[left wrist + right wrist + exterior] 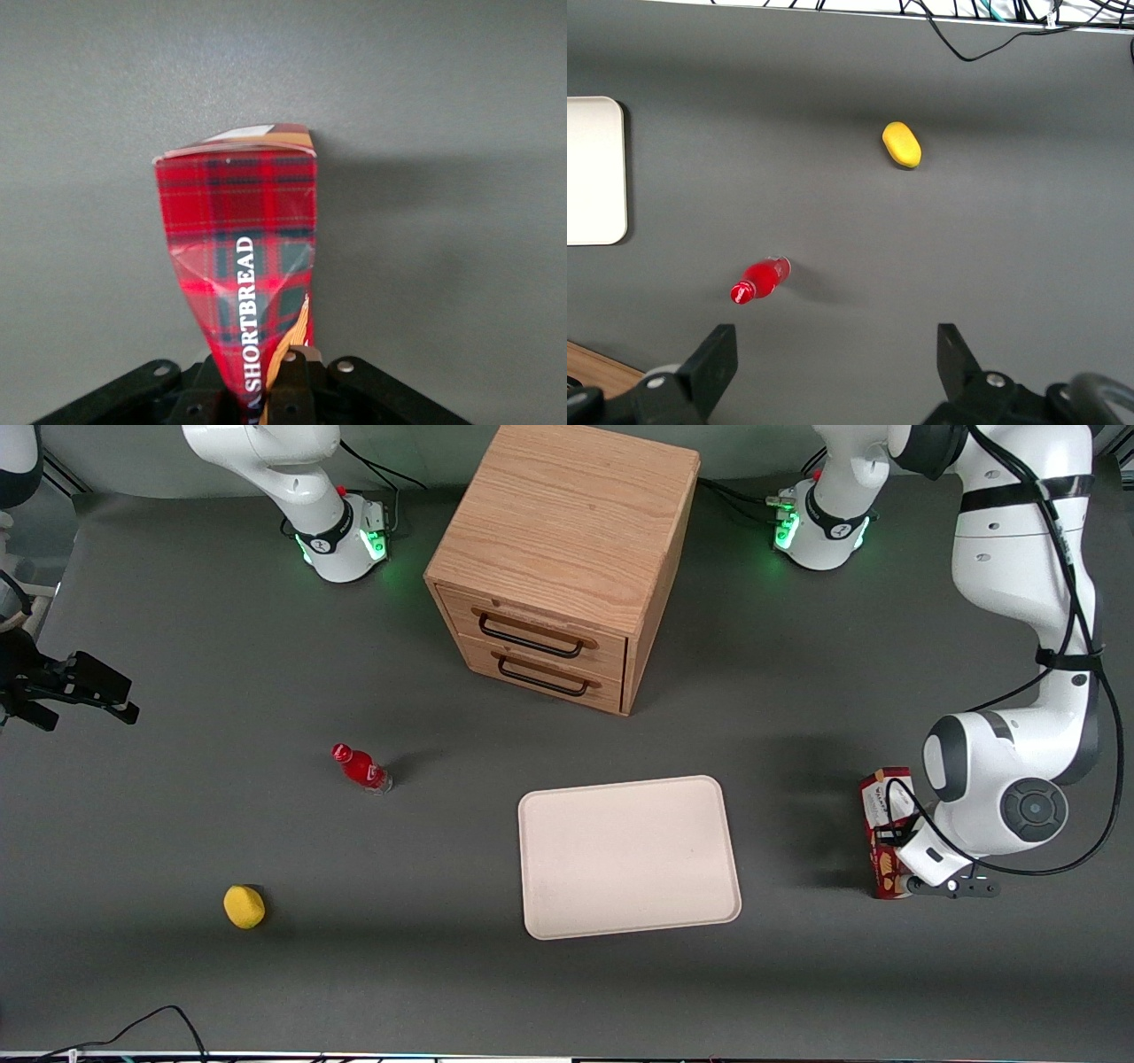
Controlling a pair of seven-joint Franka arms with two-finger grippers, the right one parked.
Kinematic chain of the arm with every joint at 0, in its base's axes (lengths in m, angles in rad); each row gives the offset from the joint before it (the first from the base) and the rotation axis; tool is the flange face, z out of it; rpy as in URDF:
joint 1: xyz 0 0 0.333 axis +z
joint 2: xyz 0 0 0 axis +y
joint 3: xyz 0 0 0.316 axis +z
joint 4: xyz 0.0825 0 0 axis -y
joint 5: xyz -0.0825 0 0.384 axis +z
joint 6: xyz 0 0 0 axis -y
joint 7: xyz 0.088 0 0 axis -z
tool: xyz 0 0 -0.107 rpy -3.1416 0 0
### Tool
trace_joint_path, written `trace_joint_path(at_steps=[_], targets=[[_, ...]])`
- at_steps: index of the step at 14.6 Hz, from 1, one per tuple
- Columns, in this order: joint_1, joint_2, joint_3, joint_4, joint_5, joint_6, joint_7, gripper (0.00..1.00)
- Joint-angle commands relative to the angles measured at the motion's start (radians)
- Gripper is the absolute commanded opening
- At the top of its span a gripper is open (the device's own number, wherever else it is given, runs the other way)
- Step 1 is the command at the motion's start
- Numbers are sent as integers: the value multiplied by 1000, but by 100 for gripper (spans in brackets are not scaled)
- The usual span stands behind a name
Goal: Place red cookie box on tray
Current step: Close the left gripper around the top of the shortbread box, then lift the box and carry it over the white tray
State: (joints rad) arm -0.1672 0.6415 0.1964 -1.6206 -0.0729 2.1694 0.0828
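The red cookie box, a dark-red tartan carton, lies at the working arm's end of the table, apart from the tray. My left gripper is down over it, and the wrist covers the part nearest the front camera. In the left wrist view the gripper is shut on the box. The carton is pinched narrow between the fingers and widens toward its free end. I cannot tell whether it rests on the table or hangs just above it. The cream-white tray lies flat and bare in the middle; its corner also shows in the right wrist view.
A wooden two-drawer cabinet stands farther from the front camera than the tray. A small red bottle and a yellow lemon-like object lie toward the parked arm's end. A black cable lies near the table's front edge.
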Motion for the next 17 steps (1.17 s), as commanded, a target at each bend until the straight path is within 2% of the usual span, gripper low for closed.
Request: trace_joint_path(at_steps=[1, 4, 6, 7, 10, 13, 17], targets=[[-9, -72, -18, 155, -4, -248, -57, 0], [-9, -138, -45, 321, -2, -507, -89, 0], [-9, -178, -83, 393, -2, -627, -184, 0], [-8, -187, -131, 412, -1, -654, -271, 0], [-27, -195, -253, 407, 24, -629, -489, 0], [-118, -152, -262, 384, 21, -501, -613, 0], [-209, -11, -262, 384, 27, -314, -684, 0]])
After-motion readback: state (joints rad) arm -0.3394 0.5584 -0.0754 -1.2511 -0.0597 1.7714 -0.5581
